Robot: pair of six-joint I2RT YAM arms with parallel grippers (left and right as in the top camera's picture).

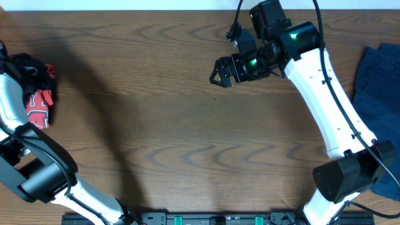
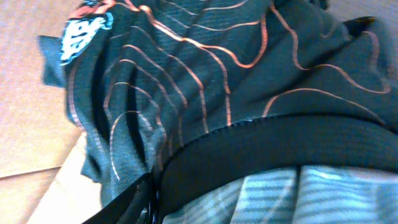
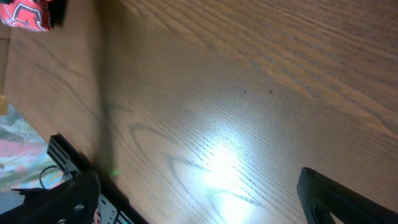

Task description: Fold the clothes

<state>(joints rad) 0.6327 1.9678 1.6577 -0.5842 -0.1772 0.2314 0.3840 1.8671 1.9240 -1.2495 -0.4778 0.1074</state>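
The black jersey (image 2: 249, 74) sits bunched at the table's left edge. The right claw (image 1: 219, 72) is apart. I cannot tell about the left claw (image 1: 16, 66).

The jersey (image 1: 39, 87) lies bunched at one end of the desk (image 1: 156, 137). The left arm (image 1: 37, 172) curves up to it along that same edge and blocks the approach from the near side. From the jersey toward the middle, a wide stretch of bare wood gives free passage. Farther from the jersey, the right tool (image 1: 220, 72) hangs over the desk with its jaws spread, and its white arm (image 1: 331, 106) slants across behind it. Farthest from the jersey, a blue cloth (image 1: 380, 81) covers the opposite edge.
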